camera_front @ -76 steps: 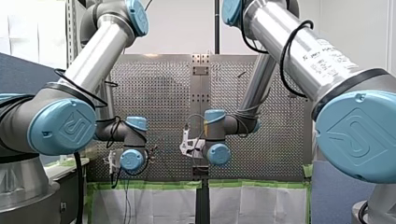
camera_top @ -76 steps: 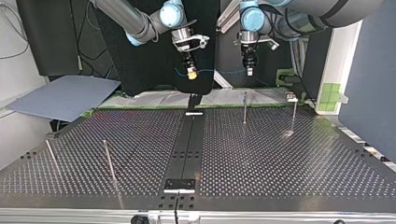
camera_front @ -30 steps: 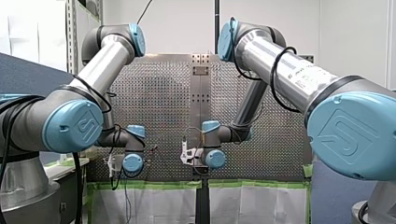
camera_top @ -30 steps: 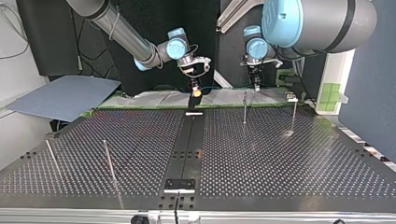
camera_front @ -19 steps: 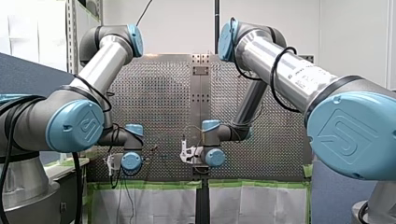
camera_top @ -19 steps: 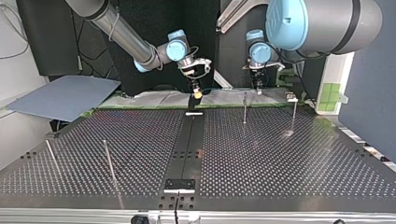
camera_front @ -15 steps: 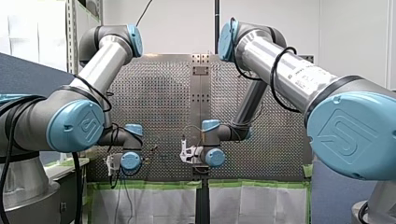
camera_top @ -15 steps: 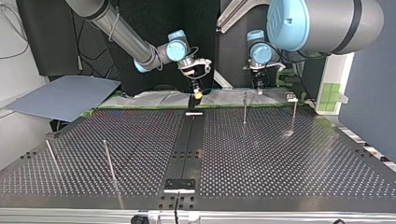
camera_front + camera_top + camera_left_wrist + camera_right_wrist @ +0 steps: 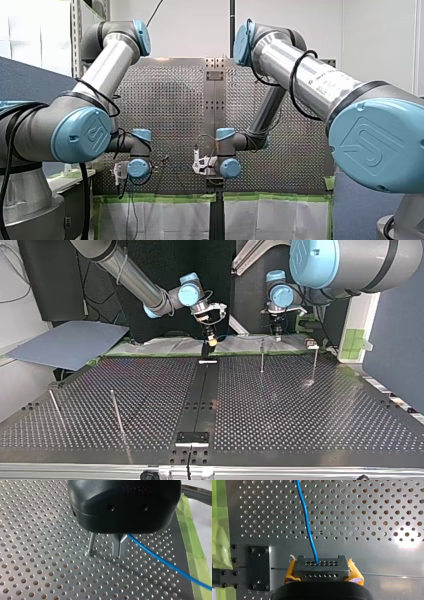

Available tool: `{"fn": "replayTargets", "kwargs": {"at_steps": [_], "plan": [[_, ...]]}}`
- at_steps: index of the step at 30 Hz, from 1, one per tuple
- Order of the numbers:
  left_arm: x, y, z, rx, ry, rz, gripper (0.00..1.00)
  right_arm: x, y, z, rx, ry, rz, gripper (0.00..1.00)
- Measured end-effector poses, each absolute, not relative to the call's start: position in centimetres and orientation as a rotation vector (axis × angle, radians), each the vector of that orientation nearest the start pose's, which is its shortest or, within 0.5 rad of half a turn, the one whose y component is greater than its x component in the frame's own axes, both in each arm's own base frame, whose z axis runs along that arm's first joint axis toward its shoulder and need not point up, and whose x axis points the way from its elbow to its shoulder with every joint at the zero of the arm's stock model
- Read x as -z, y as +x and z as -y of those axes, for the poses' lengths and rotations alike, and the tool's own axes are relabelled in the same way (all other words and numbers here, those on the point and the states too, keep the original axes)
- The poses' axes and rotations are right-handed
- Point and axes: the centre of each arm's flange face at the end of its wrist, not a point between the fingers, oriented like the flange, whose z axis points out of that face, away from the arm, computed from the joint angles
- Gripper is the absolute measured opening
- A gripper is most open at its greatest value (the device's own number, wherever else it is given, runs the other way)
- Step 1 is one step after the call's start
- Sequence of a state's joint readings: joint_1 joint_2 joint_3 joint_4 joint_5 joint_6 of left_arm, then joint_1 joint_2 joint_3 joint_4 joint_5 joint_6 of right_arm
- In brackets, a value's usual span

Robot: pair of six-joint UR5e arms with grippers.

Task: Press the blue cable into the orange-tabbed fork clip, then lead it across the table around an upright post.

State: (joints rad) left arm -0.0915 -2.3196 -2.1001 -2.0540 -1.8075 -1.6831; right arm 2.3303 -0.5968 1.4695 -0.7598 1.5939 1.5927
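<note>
The blue cable (image 9: 160,558) runs out from between the metal fingers of my left gripper (image 9: 119,554), which is shut on it just above the perforated table. A thin upright post (image 9: 91,544) stands close beside those fingers. In the top view my left gripper (image 9: 276,335) hangs at the far edge, near that post (image 9: 262,355). My right gripper (image 9: 322,568), with yellow pads, holds a dark block with rows of holes on the blue cable (image 9: 308,527), which leads away ahead of it over the plate. In the top view it (image 9: 210,340) hovers over the dark centre strip (image 9: 200,400). I cannot make out an orange-tabbed clip.
More posts stand on the table: one at the top view's far right (image 9: 314,362) and two at its near left (image 9: 116,412). A black screwed plate (image 9: 259,567) lies beside my right gripper. Green tape (image 9: 192,545) lines the table edge.
Both grippers came down to the table's far edge since the oldest frames. Over the last second my left gripper crept slightly toward the top view's right; my right gripper barely moved.
</note>
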Motion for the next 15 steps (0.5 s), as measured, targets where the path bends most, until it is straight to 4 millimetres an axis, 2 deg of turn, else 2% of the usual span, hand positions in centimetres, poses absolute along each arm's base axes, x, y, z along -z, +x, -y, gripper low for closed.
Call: {"fn": "replayTargets", "kwargs": {"at_steps": [15], "plan": [[1.3, 48.4, 15.2, 0.020, -0.172, -1.716, 0.00, 1.0, 56.6, 41.7, -1.627, 1.848, 0.851, 0.00]]}}
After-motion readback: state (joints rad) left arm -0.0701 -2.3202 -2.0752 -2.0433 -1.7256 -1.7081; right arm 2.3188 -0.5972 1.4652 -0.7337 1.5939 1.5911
